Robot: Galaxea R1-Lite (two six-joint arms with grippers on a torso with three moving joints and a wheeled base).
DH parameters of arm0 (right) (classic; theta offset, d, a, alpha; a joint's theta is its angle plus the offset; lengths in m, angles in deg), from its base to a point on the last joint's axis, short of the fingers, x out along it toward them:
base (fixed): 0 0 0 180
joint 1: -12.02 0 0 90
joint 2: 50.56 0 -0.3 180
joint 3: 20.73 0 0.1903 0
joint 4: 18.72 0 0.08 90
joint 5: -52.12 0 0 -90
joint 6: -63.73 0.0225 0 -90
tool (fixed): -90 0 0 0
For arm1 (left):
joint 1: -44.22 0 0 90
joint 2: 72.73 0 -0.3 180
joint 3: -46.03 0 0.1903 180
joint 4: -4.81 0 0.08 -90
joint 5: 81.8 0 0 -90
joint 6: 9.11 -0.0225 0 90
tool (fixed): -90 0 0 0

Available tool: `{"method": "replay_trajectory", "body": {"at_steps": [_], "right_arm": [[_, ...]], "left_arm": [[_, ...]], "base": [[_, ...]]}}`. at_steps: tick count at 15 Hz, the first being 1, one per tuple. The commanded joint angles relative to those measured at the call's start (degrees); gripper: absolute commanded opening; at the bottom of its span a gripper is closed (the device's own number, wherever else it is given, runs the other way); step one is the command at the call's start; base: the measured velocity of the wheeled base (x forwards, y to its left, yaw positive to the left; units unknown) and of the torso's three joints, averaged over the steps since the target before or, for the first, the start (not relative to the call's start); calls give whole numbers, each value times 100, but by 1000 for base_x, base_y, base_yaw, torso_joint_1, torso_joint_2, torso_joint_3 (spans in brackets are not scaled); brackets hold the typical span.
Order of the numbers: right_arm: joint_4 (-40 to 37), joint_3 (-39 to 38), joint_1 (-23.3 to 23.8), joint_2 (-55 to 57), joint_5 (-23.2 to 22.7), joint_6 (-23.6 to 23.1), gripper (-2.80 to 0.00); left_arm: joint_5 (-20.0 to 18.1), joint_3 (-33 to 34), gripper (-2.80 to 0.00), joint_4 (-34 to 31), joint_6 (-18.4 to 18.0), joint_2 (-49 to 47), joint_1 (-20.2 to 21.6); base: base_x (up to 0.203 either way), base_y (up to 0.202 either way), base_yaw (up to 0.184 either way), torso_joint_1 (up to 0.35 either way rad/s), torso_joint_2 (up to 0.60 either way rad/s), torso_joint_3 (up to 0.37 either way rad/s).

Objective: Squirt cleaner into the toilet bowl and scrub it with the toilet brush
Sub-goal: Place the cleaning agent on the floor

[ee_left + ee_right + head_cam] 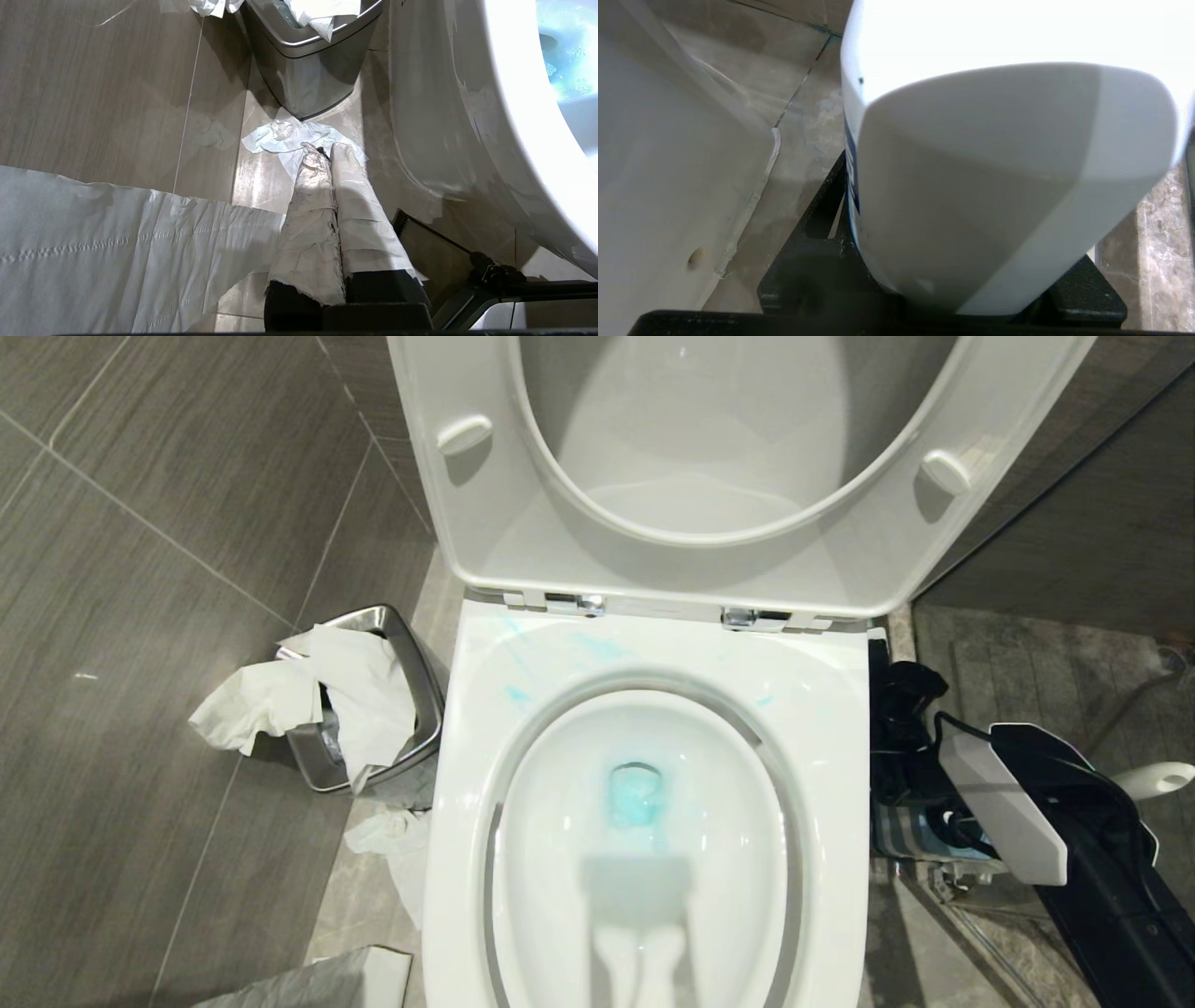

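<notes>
Cleaner [636,795]: turquoise tint in the water at the bottom of the toilet bowl [840,728]. There are also thin blue smears on the rear of the rim, below the hinges. Seat and lid are raised.

Head view only: the whole bowl from above, and the rim smears. The left wrist view gets the bowl's outer side wall and a sliver of the blue water.

Toilet brush [1158,777]: only the rounded white handle end shows, at the right edge of the head view, beyond my right arm. The bristle head is hidden. Neither wrist view shows the brush.

Right claw [962,303]: low beside the bowl, on its right. In its wrist view a large white body [1008,186] with a dark blue mark on one side fills the frame and sits right against the black base. My fingers are hidden behind it, so I cannot tell whether I am gripping it. The head view does not resolve this.

Left claw [324,151]: clenched, both paper-wrapped fingers [308,219] pressed together with nothing between them. It is parked low to the left of the bowl, pointing forward towards the bin.

Surroundings: a steel bin [415,709] stands just left of the bowl, with tissue [308,691] spilling over its rim. A crumpled tissue scrap [280,137] lies on the tiles between bin and bowl. Left wrist view, and partly the head view at bottom left: a wide paper sheet [93,242] lies across the floor.
</notes>
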Motion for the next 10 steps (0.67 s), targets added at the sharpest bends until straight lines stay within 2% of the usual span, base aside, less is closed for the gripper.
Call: {"method": "replay_trajectory", "body": {"at_steps": [1, 10], "right_arm": [[32, 0, -5, 10, -13, -4, 0], [-5, -75, -5, -27, -70, -12, 0]], "left_arm": [[-2, 0, -280, -2, -10, -8, 1], [-2, -9, -280, -28, -10, -8, 1]], "base": [[0, 0, 0, 0, 0, 0], [0, 0, 0, 0, 0, 0]]}}
